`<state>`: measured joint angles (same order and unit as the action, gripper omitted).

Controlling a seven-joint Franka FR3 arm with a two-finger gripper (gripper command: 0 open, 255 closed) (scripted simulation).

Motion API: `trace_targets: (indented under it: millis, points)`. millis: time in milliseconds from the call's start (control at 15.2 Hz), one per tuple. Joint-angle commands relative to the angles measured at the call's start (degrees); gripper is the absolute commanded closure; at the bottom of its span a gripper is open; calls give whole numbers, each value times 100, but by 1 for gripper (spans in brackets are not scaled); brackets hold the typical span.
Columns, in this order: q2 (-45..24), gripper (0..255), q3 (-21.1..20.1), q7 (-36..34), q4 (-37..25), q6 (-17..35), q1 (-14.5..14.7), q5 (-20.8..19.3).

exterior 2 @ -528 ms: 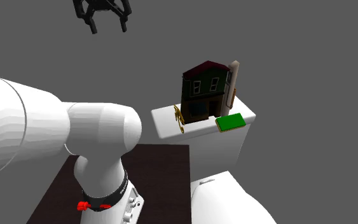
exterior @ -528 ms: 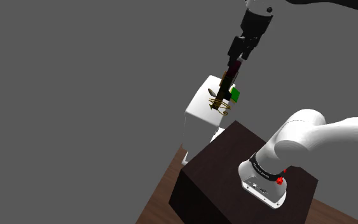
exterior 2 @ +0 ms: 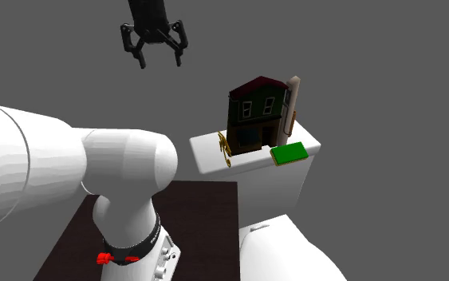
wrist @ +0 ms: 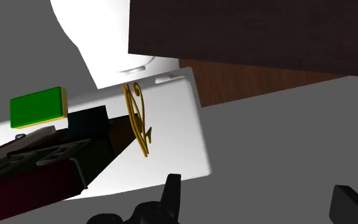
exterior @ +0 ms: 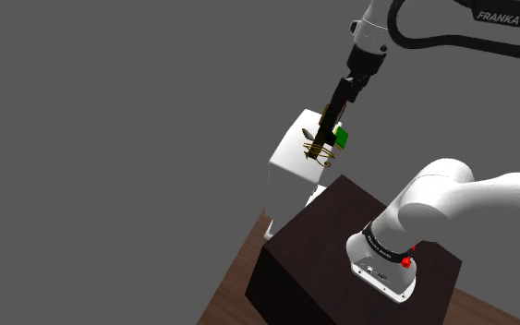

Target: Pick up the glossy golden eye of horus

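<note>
While arm [exterior: 452,198] reaches high, fingers [wrist: 352,203] point down, spread, empty, well above golden eye of horus [exterior 2: 225,149].

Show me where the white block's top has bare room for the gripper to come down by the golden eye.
Bare: the strip of the white top between the golden eye and the edge away from the toy house. Crowded: the eye's other side, where the house, green block and pale post stand close.
</note>
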<state>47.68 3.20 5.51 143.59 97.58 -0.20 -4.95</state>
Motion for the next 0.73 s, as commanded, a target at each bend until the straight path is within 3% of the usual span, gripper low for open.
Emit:
trace_targets:
  millis: [0,660]
  points:
    - [14,0,199,253,334,357,-31,-121]
    - [-781,0,1389,1572,1397,2363,-272,-795]
